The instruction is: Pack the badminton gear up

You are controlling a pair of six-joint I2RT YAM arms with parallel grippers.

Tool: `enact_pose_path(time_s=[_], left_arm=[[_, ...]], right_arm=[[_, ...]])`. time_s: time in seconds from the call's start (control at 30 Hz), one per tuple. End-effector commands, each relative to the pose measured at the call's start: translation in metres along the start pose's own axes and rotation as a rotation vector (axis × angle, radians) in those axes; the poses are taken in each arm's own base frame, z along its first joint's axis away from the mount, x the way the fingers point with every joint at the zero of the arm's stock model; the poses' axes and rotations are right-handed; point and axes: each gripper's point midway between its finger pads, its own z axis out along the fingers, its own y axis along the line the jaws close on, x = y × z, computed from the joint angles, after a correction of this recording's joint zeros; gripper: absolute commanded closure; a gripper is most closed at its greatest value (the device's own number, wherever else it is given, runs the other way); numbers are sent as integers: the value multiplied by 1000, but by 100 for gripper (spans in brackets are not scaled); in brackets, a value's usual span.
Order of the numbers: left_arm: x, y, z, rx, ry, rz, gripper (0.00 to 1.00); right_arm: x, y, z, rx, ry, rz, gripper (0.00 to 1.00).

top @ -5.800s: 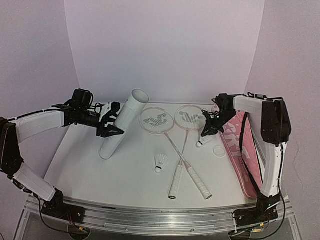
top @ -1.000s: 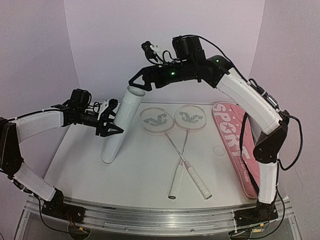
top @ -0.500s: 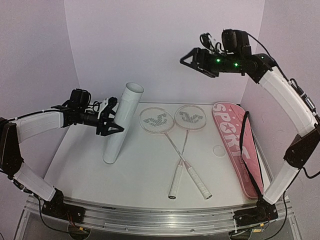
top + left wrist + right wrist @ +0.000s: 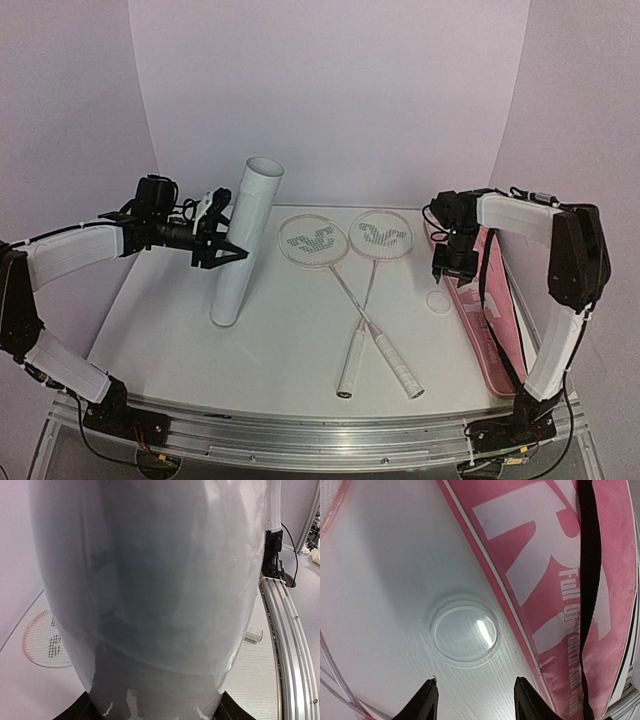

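Two white-framed rackets (image 4: 345, 290) lie crossed mid-table, their heads (image 4: 315, 242) toward the back and their handles (image 4: 352, 372) toward the front. My left gripper (image 4: 222, 243) is shut on the tall white tube (image 4: 245, 240), which stands nearly upright and fills the left wrist view (image 4: 150, 580). Only the dark fingertips (image 4: 75, 712) show at the bottom corners there. Over at the right, my right gripper (image 4: 446, 270) hangs open just above the table beside the pink bag (image 4: 485, 300). Nothing is between its fingers (image 4: 425, 700). One racket head (image 4: 45, 640) shows left of the tube.
A clear round lid (image 4: 465, 632) lies on the table just ahead of the right fingers, also visible from above (image 4: 438, 301). The pink bag (image 4: 545, 555) with white lettering and a black strap runs along the right edge. Walls close in at the back and sides.
My right arm swung from high over the tube's mouth down to the right, to just above the lid, and its jaws narrowed. The tube stands more upright. Shuttlecocks seen earlier on the table no longer show.
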Motion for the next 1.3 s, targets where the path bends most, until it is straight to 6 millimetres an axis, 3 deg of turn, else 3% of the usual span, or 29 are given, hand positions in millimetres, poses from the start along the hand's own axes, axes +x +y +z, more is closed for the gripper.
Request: enact_pose_path(time_s=[0.0,0.13,0.23,0.4,0.53,0.63,0.77,0.87,0.93,1.1,1.2,1.27], left_arm=[[-25,-5,-10,-2,-68,65,72],[-25,-6,-10,5,-71,64,72],[-26,-7,-10,4,-73,69,72],[-28,-9,-13,-5,-74,86,71],[-27,-8,-13,-8,-75,91,71],[-29,-6,-12,-10,-77,95,71],[-26,-5,-11,-15,-65,100,71],[-18,-4,-9,-19,-39,104,71],[-13,-5,-8,-15,-27,111,71],[-4,-10,-5,3,-7,143,71],[5,-13,1,11,29,174,71],[12,-15,5,13,60,179,71]], right_arm=[[6,-14,22,20,32,129,51],[10,-11,52,-18,66,214,54],[10,-11,67,-2,76,243,62],[17,-20,75,28,75,258,67],[26,-14,90,-3,106,269,81],[31,-12,99,-6,132,270,99],[33,-8,96,-32,144,250,100],[19,10,70,-132,112,193,100],[1,25,36,-229,45,157,100],[-44,73,-89,-492,-187,28,100],[-46,114,-162,-663,-281,-110,100],[-35,141,-202,-776,-309,-213,100]])
